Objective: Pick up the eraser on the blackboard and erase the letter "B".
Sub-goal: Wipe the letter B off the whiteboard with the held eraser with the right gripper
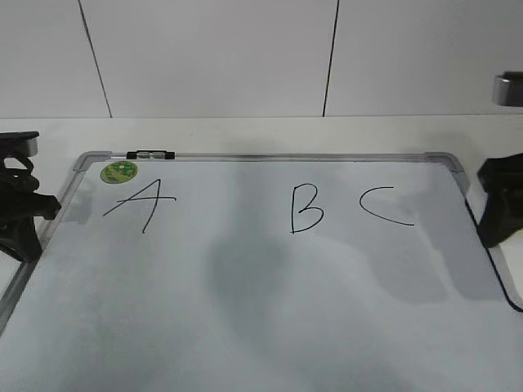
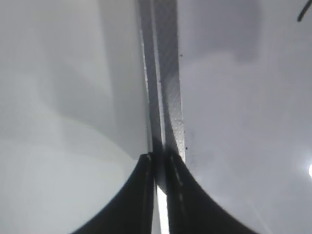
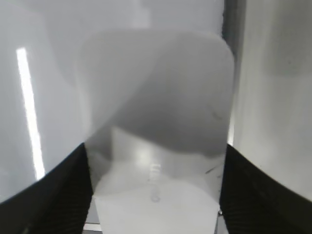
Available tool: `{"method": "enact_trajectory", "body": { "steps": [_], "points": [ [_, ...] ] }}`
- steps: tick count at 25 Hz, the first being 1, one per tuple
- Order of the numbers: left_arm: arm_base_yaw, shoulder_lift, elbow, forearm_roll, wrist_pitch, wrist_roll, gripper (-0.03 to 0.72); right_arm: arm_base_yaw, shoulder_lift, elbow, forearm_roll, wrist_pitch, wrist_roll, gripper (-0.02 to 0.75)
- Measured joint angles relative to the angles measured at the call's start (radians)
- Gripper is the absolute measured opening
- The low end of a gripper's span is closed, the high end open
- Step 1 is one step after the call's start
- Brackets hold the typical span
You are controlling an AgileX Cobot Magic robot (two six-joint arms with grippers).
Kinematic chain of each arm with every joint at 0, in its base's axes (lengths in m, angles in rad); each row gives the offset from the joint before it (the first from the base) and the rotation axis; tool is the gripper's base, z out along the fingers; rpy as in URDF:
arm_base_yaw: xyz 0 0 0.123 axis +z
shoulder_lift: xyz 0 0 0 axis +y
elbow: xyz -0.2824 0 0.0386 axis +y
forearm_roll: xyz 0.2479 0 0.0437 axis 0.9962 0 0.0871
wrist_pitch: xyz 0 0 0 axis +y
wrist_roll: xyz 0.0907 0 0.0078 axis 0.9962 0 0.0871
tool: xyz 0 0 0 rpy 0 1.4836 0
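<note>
A white tiled wall with two dark seams is seen behind a pale tabletop (image 1: 270, 131) in the exterior view. One blackboard (image 1: 245, 310), in truth a pale board with a grey frame, lies flat on it. Three letters are counted: an "A" (image 1: 139, 202) on the left, the letter "B" (image 1: 306, 208) in the middle, and a "C" (image 1: 384, 206) on the right. One green sticker (image 1: 118, 171) and one small clip (image 1: 151, 153) sit at the far left corner. The left hand (image 1: 20, 208) is parked at the left frame, the right hand (image 1: 500, 200) is above the right frame. Only part of the eraser is visible here.

In the left wrist view, the board's frame (image 2: 165, 87) runs between two pale surfaces, and the left hand (image 2: 161, 195) is seen with its two fingers pressed almost together, only a thin slit between them, nothing held.

In the right wrist view, one eraser (image 3: 156, 126), a white rounded block, is held between the spread fingers of the right hand (image 3: 156, 195), above the frame.

Some risks are judged from here. If the fingers have closed off-centre, the smooth block could be squeezed out. With "B" and "C" close together, a wide sweep could smear the "C". If the felt is not pressed flat, parts of the "B" could be left behind.
</note>
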Motion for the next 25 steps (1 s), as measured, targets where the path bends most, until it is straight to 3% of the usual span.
{"method": "enact_trajectory", "body": {
  "steps": [12, 25],
  "points": [
    [0.000, 0.000, 0.000, 0.000, 0.002, 0.000, 0.021, 0.230, 0.397, -0.388, -0.009, 0.022, 0.000, 0.561],
    [0.000, 0.000, -0.002, 0.000, 0.010, 0.000, 0.020, 0.273, 0.804, -0.831, -0.013, 0.022, -0.029, 0.561]
  ]
}}
